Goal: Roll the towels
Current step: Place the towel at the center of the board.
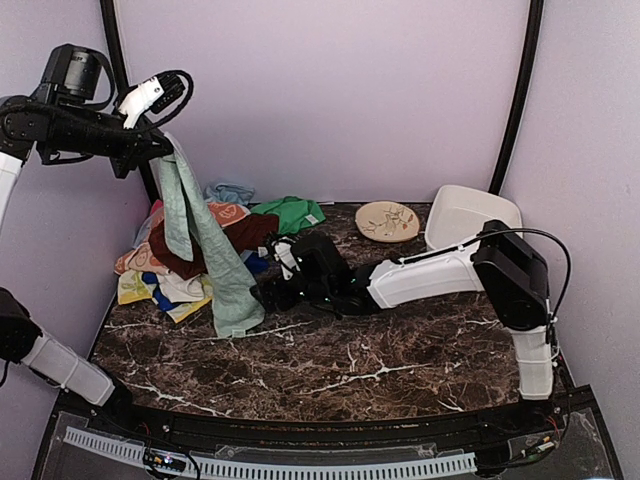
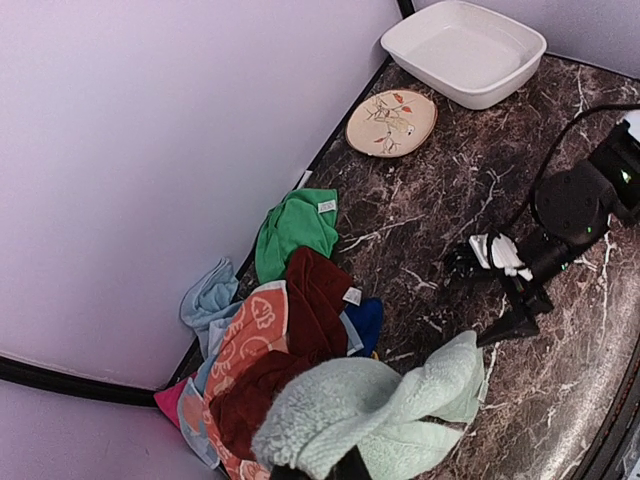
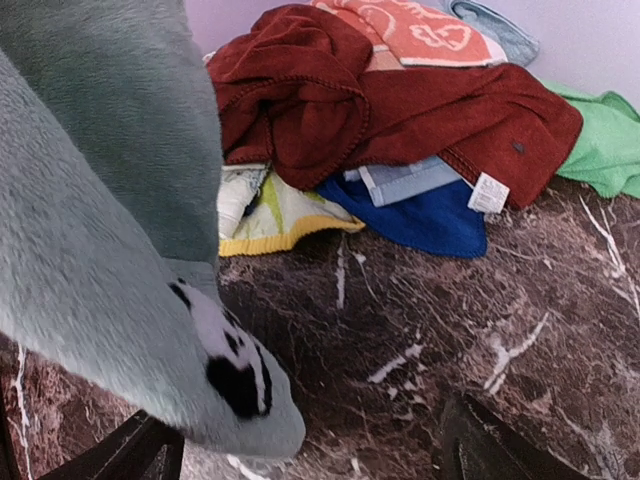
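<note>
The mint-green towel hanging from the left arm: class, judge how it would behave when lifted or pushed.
Probably floppy: the mint-green towel hangs in folds, its lower end hanging loose. Its fluffy pile suggests it is grippy rather than slippery. Pushed, it would probably bunch rather than slide.

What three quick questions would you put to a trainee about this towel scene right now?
1. True or false: the left gripper is shut on the mint-green towel, holding it high.
2. What lies beside the white dish? A) patterned plate B) mug C) sponge
3. Fill in: the right gripper has its jaws ____.
Key: 1 true; 2 A; 3 open.
</note>
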Controlling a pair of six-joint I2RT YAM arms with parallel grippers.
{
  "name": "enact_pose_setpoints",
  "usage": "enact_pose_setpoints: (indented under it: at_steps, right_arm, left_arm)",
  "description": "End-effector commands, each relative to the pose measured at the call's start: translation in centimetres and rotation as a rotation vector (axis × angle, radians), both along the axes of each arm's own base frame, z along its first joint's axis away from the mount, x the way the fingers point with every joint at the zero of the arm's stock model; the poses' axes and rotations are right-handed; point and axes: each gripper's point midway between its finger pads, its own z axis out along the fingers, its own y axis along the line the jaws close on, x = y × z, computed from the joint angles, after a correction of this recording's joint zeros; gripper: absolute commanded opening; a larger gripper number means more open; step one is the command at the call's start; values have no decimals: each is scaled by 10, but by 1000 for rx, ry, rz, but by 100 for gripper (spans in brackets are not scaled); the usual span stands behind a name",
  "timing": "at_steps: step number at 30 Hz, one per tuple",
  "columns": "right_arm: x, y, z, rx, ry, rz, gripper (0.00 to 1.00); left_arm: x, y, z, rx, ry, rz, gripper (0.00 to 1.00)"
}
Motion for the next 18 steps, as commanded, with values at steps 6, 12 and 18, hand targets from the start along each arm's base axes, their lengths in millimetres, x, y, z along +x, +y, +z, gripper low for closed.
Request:
enact_pose_setpoints:
  at_steps: [6, 12, 18]
  right_arm:
    - [0, 0, -2, 108, 89, 216, 94]
    - [-3, 26, -12, 170, 155, 279, 87]
    - [-27, 48, -9, 201, 178, 365, 67]
  left_arm:
    - [-15, 2, -9, 41, -8, -54, 0]
    - [-13, 3, -9, 41, -9, -42, 0]
    - [-8, 1, -15, 40, 1, -35, 0]
